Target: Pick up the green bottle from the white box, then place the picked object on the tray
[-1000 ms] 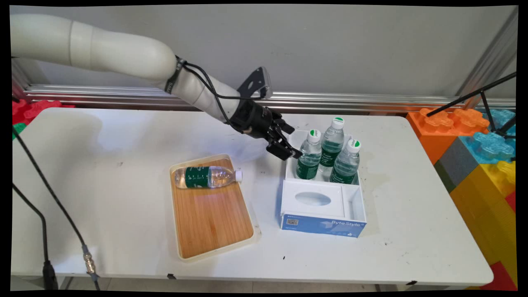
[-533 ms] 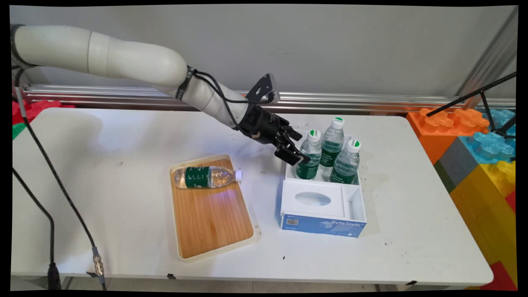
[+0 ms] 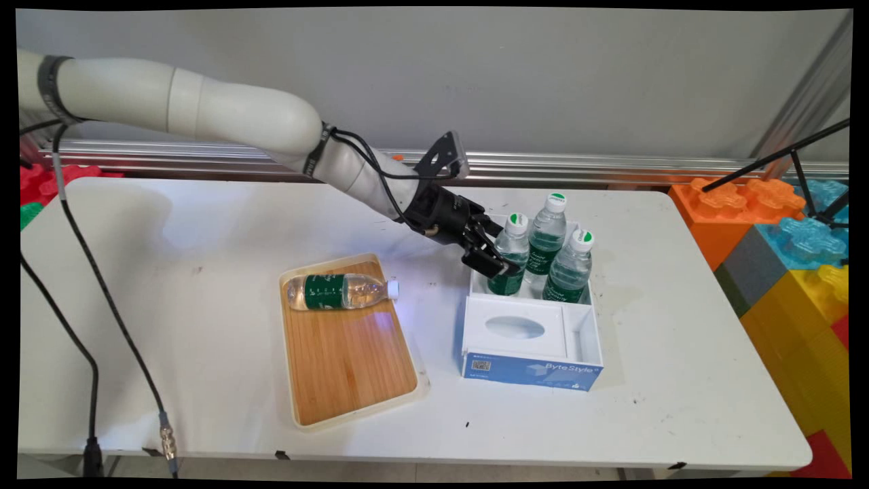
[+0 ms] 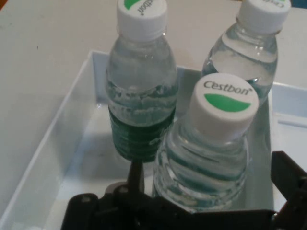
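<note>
Three clear water bottles with green labels and white caps stand upright in the back compartment of a white box (image 3: 597, 337). My gripper (image 3: 503, 262) reaches in from the left and is open around the leftmost bottle (image 3: 510, 252). In the hand view this bottle (image 4: 207, 152) stands between the two fingers, with a gap on each side. The left finger (image 4: 135, 176) is a thin black bar and the right finger (image 4: 287, 174) sits at the picture's right edge. The other two bottles (image 4: 141, 86) (image 4: 256, 45) stand behind it.
A fourth bottle (image 3: 339, 291) lies on its side on a wooden tray (image 3: 353, 367) left of the box. The box's front compartment holds a white insert with an oval opening (image 3: 514, 327). Large coloured blocks (image 3: 787, 244) stand off the table's right end. Black cables (image 3: 102, 305) hang at left.
The gripper has moved right and a little down, from just left of the box to over its back-left corner, so its fingers now straddle the leftmost bottle. The bottles have not moved.
</note>
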Controlling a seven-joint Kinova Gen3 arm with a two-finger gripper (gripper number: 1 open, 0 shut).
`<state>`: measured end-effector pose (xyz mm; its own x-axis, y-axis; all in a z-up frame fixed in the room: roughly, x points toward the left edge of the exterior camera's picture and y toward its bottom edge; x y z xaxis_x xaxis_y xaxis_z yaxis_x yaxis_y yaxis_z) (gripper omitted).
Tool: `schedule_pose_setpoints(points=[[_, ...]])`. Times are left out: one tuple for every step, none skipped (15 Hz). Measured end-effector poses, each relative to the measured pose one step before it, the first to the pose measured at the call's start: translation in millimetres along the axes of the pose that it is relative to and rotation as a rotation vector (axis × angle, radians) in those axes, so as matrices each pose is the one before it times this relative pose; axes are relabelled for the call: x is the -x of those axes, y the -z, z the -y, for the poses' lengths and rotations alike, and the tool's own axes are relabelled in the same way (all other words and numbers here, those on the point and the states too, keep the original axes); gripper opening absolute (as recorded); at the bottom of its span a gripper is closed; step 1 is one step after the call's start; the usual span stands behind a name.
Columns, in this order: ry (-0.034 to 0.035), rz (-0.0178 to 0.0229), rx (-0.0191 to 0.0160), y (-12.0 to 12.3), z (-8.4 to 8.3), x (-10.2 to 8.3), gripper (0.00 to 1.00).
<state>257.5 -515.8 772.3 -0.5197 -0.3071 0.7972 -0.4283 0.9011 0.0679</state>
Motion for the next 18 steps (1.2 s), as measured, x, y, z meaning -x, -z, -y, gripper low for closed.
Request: schedule_pose_setpoints(points=[[0.00051, -0.00312, 0.00096, -3.0, 0.43, 1.01, 1.0], [-0.00031, -0.00344, 0.0021, -3.49, 0.41, 0.8, 1.0], [0.0001, -0.00167, -0.00014, -1.38, 0.24, 0.83, 1.0], [-0.00071, -0.00187, 0.00026, -1.85, 0.27, 0.83, 1.0], [-0.00132, -0.00113, -0.00061, -1.6, 0.37, 0.95, 1.0], [-0.00165, -0.00179, -0.00081, -1.67, 0.38, 0.94, 1.0], [-0.00177, -0.00325, -0.00075, -1.45, 0.24, 1.0, 0.0], [-0.00239, -0.00261, -0.00013, -1.57, 0.22, 0.67, 0.0], [-0.00116, -0.00159, -0.00028, -0.92, 0.17, 0.68, 0.0], [0.00011, -0.00008, -0.00079, 0.04, 0.13, 0.88, 0.0], [-0.00041, 0.00016, 0.00021, -0.41, -0.01, 0.82, 0.0], [-0.00012, 0.00036, 0.00047, 0.55, -0.2, 0.66, 0.0], [-0.0003, 0.00012, 0.0021, 1.29, 0.21, -0.06, 0.0], [0.00029, -0.00094, 0.0009, 1.69, -0.48, -0.58, 0.0], [0.00179, -0.00293, 0.00194, 2.2, -0.81, -1.68, 0.0], [0.00215, -0.00512, 0.00029, 3.8, -0.96, -2.99, 0.0], [0.00485, -0.00871, -0.00113, 6.02, -1.68, -5.52, 0.0], [0.00771, -0.00634, 0.00058, 6.76, -1.61, -6.75, 0.0]])
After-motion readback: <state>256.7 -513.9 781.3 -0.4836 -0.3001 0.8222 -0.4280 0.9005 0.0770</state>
